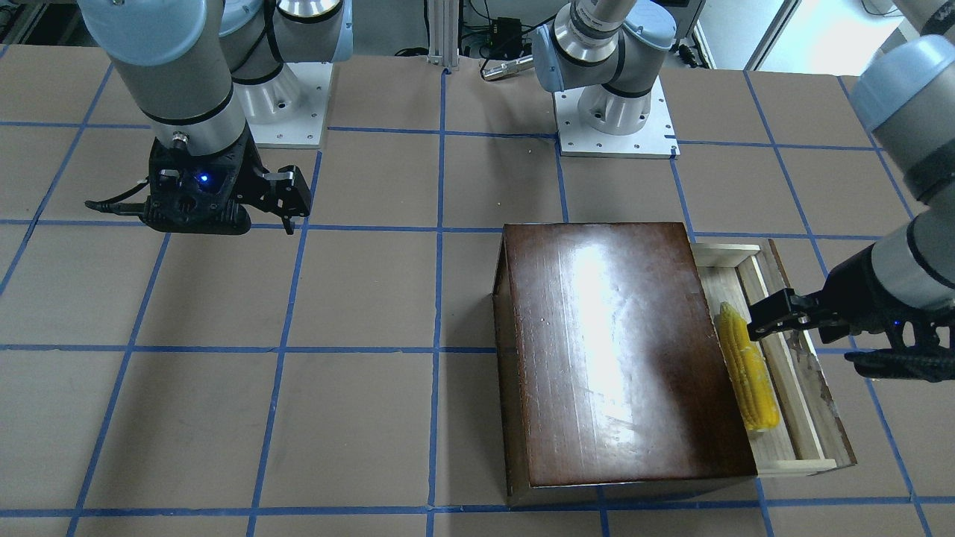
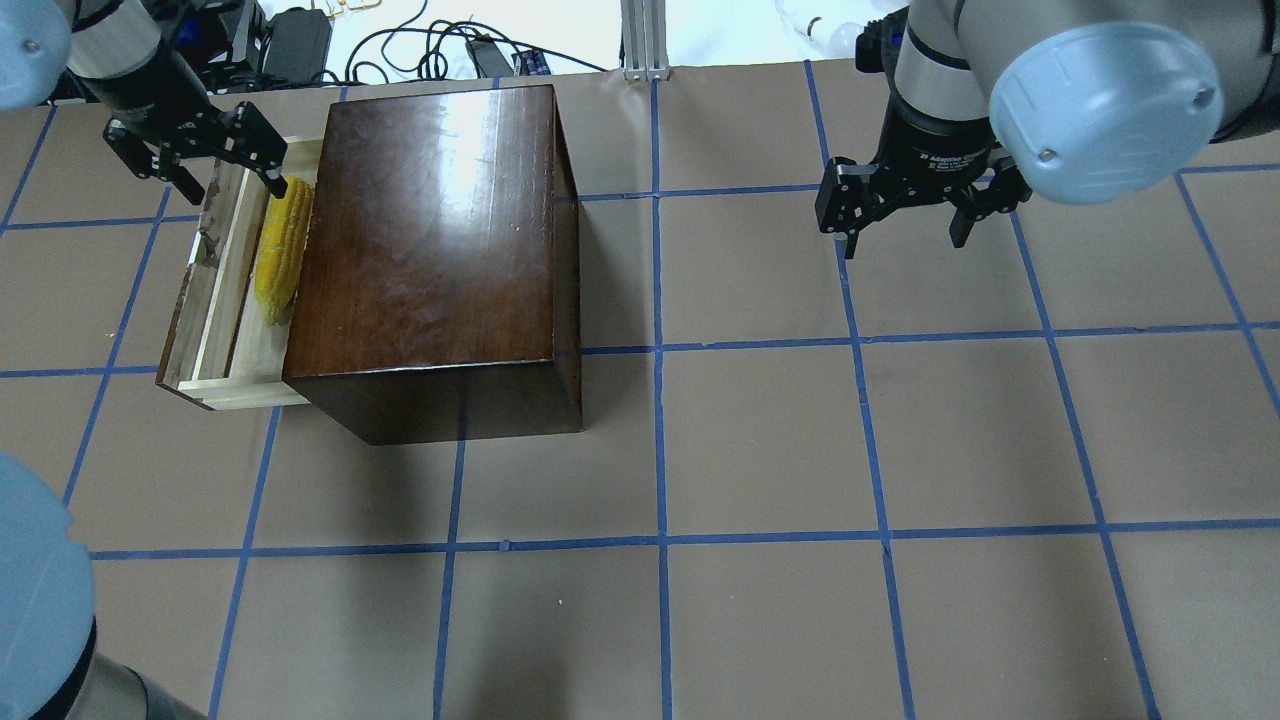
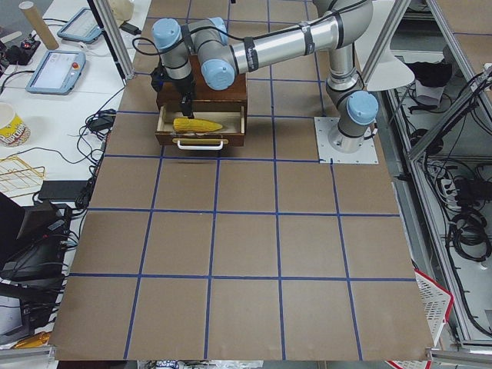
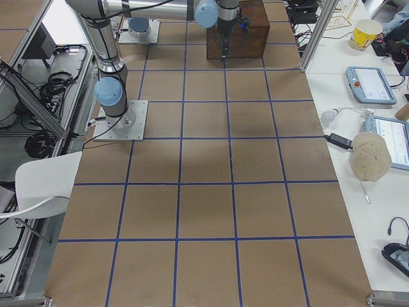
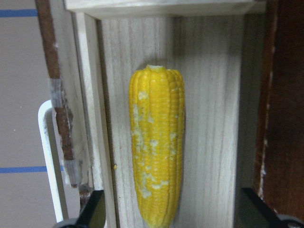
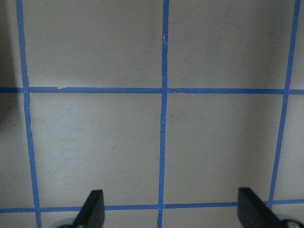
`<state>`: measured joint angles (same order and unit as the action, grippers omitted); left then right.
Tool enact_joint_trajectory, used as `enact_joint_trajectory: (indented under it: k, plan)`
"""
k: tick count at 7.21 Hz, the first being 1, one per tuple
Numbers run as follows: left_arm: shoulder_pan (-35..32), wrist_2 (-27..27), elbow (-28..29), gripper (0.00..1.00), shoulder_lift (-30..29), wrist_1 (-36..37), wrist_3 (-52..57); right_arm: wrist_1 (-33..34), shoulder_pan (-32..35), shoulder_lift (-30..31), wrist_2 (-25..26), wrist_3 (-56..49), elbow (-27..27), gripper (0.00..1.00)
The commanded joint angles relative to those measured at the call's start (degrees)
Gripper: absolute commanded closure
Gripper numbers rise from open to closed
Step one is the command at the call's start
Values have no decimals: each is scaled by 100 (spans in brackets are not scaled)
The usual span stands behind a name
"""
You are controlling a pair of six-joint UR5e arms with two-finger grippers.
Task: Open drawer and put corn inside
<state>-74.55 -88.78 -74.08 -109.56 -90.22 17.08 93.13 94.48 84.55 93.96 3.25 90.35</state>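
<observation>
One corn (image 2: pixel 282 245), one drawer (image 2: pixel 212 300), one box (image 2: pixel 430 230), two grippers (image 2: pixel 235 188) (image 2: pixel 903 243)

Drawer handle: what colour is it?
White. The drawer handle shows best in the left wrist-mounted view.

The table (image 2: pixel 760 440) is covered in brown sheeting, marked into squares by blue tape. A glossy dark-brown box (image 2: pixel 430 230) is set directly on it. Two white base plates (image 1: pixel 574 142) are bolted along one edge.

the box (image 2: pixel 430 230) covers the drawer (image 2: pixel 218 300) at its back; only the pulled-out strip holding the corn (image 2: pixel 282 248) is open above.
</observation>
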Motion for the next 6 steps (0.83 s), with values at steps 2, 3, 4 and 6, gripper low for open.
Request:
enact_joint_trajectory:
  k: [2,3,4,6]
  plan:
    - [-909,-34,385,0,241,-356,-11,4,0,0,0,0,0,0]
    - [-1199,-43,307,0,347,-408,-298,4,0,0,0,0,0,0]
    - [-1576,-52,158,0,452,-513,-832,4,0,0,0,0,0,0]
    - [-1826,-60,-254,0,628,-252,-1004,4,0,0,0,0,0,0]
